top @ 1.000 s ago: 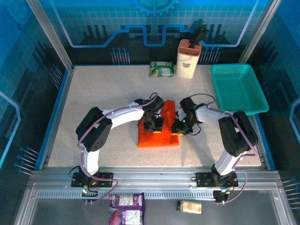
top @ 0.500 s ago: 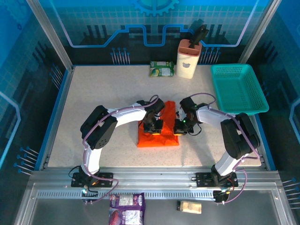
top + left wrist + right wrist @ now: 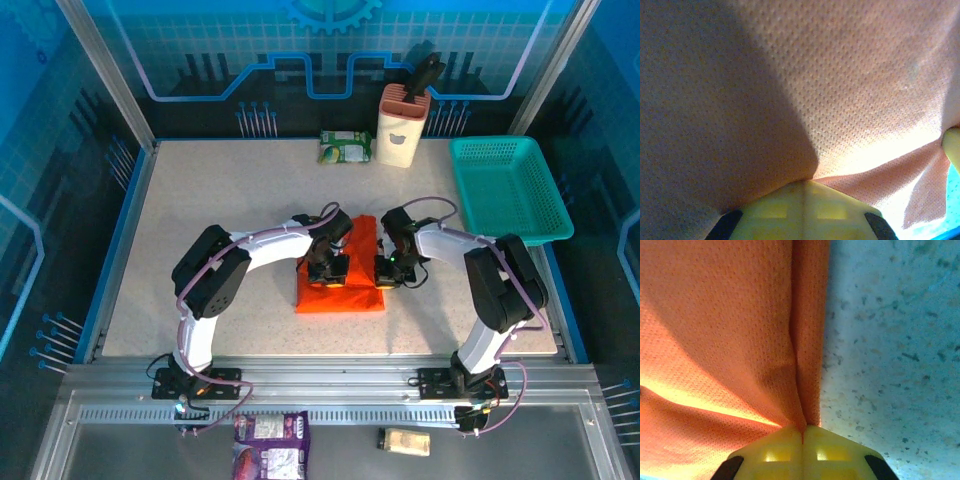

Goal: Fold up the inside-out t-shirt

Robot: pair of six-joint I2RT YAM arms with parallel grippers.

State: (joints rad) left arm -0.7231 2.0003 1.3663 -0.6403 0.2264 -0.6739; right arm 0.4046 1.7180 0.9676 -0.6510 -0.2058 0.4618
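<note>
The inside-out t-shirt (image 3: 350,290) lies as a small folded orange bundle in the middle of the table. My left gripper (image 3: 327,275) sits on the bundle's left part, shut on the orange cloth (image 3: 850,100), whose weave spreads away from the yellow jaws. My right gripper (image 3: 388,276) is at the bundle's right edge, its yellow jaws (image 3: 802,432) pinched together on a fold of the t-shirt (image 3: 740,330), with speckled tabletop (image 3: 890,340) to the right of that fold.
A teal mesh basket (image 3: 508,188) stands at the back right. A cream holder with a dark tool (image 3: 403,122) and a green packet (image 3: 345,146) sit at the table's back edge. A packet and a small bottle lie in front of the rail below the arm bases.
The right gripper has closed on the shirt's right edge. The left gripper has lowered a little, the right one has moved slightly to the right, and the bundle has shifted slightly.
</note>
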